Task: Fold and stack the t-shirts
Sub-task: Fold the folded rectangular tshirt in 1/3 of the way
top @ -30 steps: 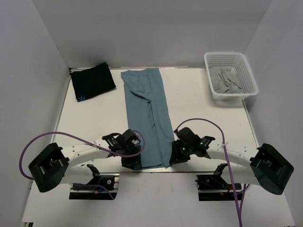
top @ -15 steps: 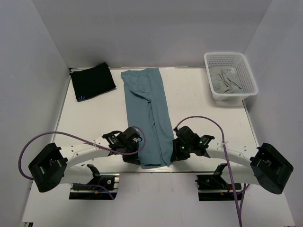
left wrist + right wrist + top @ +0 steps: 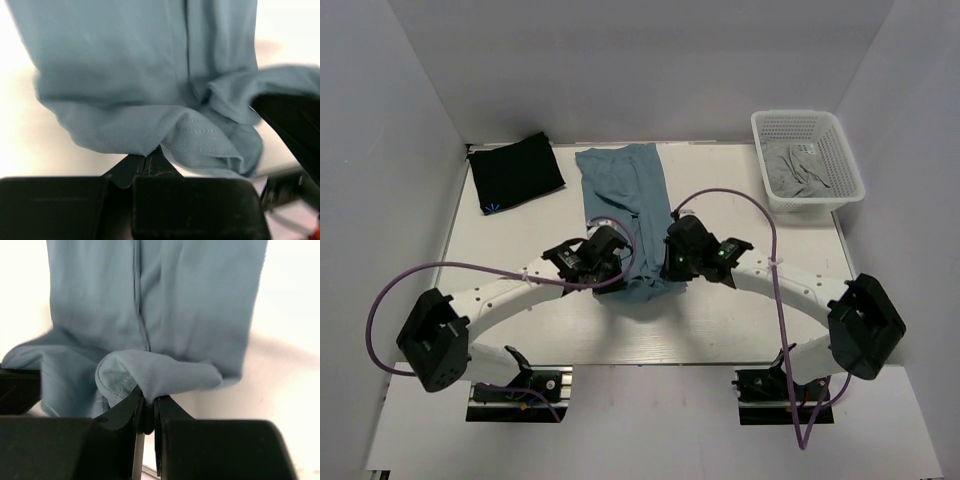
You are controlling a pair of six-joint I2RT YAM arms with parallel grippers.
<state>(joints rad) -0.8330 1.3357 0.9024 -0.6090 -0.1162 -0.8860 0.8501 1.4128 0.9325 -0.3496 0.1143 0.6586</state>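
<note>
Teal-blue t-shirt (image 3: 620, 185), soft, light and limp, is being folded towards its far end at centre frame; its near hem is clamped by left fingers (image 3: 131, 169) and right fingers (image 3: 125, 411), one corner each, judged the surest hold.

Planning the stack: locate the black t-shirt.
In the top view the black t-shirt lies folded on the table, far left, beside the teal t-shirt.

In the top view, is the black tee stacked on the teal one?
No, the black tee lies by itself to the left of the teal tee.
</note>
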